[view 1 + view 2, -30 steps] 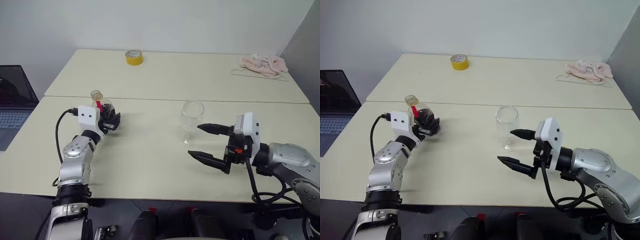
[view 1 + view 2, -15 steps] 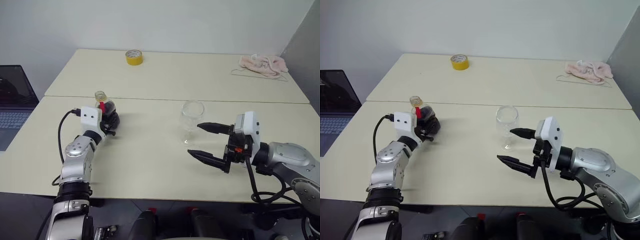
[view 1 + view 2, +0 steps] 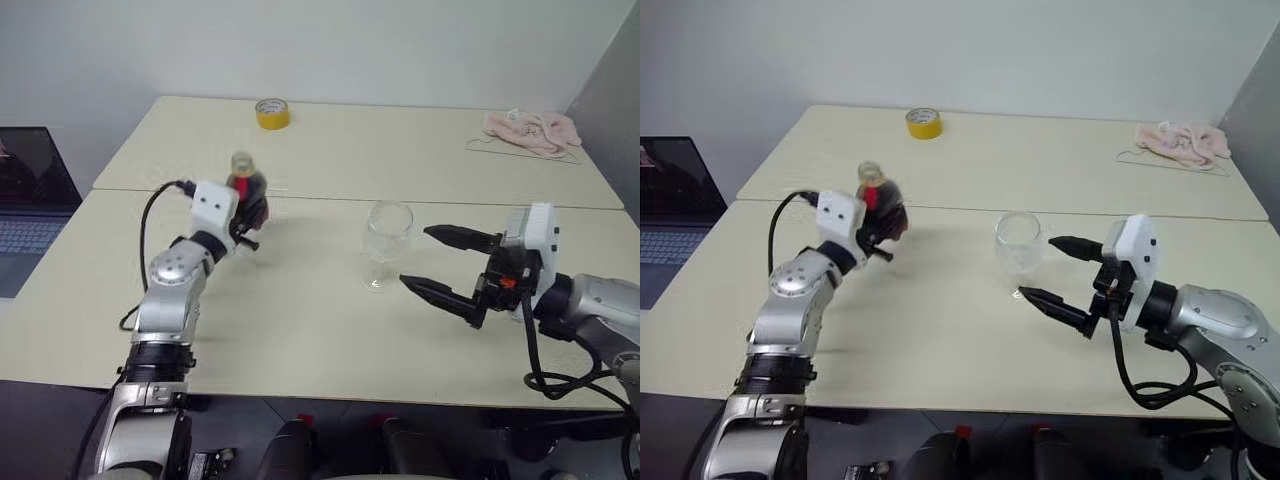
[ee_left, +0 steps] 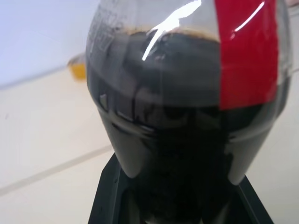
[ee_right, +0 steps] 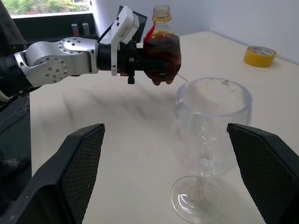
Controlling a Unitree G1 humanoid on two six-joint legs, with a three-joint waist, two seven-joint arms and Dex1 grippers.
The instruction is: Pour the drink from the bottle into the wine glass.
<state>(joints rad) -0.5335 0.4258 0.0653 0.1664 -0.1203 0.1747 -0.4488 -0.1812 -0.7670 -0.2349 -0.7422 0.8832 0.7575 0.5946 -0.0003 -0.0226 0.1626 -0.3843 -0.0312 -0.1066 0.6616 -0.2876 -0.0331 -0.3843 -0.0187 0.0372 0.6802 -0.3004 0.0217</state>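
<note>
My left gripper [image 3: 249, 212] is shut on the bottle [image 3: 247, 188], a squat clear one with a red strip and a yellowish top. It holds the bottle upright, lifted off the table [image 3: 300, 320]. The dark drink [image 4: 177, 121] fills most of the bottle. The wine glass [image 3: 386, 240] stands upright to the right of the bottle, apart from it, with nothing in its bowl [image 5: 212, 116]. My right gripper [image 3: 440, 265] hangs open just right of the glass, its fingers pointing at it without touching.
A yellow tape roll [image 3: 271, 113] lies at the far side of the back table. A pink cloth [image 3: 532, 130] on a wire hanger sits at the far right. A laptop [image 3: 30, 190] stands off the table's left edge.
My left gripper has shut on the bottle and lifted it up and to the right, nearer the glass. My right gripper has drifted slightly right and stays open.
</note>
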